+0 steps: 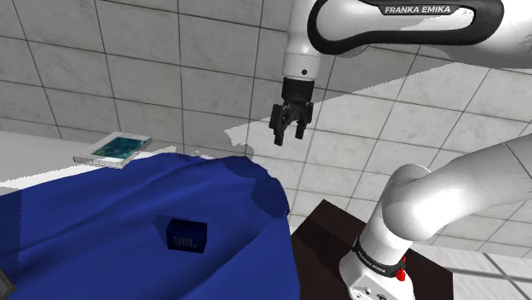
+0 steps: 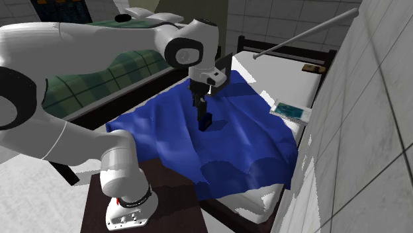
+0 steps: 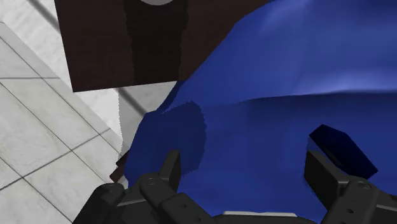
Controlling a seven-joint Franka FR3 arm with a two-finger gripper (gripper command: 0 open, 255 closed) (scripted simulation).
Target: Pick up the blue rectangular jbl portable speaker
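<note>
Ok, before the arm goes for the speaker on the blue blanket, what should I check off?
1. Jaws open: ok, they stand apart.
2. Speaker uncovered on the blanket: ok.
3. Jaws centred on the speaker: not ok, in the wrist view it sits off to one side of them.
4. Jaws down at speaker height: not ok, they hang above it.
5. Speaker firm on the blanket's folds: cannot tell.

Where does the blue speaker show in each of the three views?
Shoulder view: speaker low and left of centre, on the blue blanket.
Second exterior view: speaker at the centre, on that blanket.
Wrist view: speaker on the blanket, just past one of the fingers.
Shared landmark: the blanket.
</note>
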